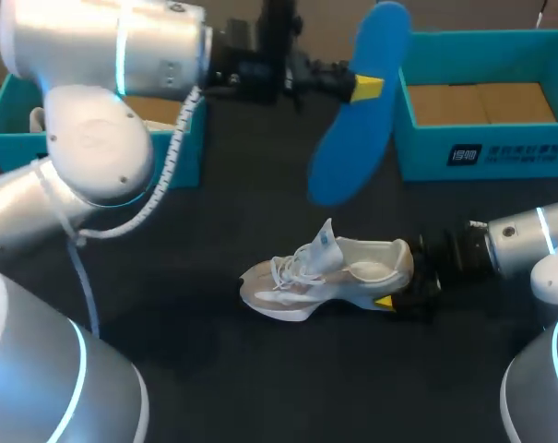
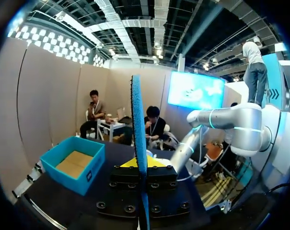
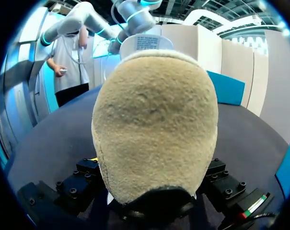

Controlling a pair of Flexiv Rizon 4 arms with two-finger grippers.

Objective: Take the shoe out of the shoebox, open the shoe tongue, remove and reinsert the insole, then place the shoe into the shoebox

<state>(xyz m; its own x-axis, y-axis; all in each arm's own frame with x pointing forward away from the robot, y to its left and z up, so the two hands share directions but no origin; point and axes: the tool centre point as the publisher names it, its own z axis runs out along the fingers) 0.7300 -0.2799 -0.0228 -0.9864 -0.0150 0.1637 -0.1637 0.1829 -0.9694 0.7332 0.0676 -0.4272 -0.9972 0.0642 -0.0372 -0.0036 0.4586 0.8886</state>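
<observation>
Right now my right hand [image 1: 403,293] is clamped on the heel of the shoe [image 1: 329,275], one finger on each side. In the right wrist view the fuzzy tan heel [image 3: 156,129] fills the space between the fingers. The pale shoe stands on its sole on the dark counter [image 1: 214,369], toe pointing toward my left arm's side and heel toward my right arm. Its tongue [image 1: 323,242] is pulled up and the opening is bare.

My left hand [image 1: 363,88] is well beyond the shoe and raised off the counter, closed on the blue insole [image 1: 357,111]. The fingers pinch it partway along, and its lower end hangs down toward the shoe without touching it. From the left wrist I see the insole [image 2: 137,143] edge-on, a thin upright blue strip squeezed between the fingers.

The teal shoebox [image 1: 486,152] sits open beyond the shoe on my right arm's side. Another teal box [image 1: 6,129] sits beyond the shoe on my left arm's side, partly hidden by that arm.
</observation>
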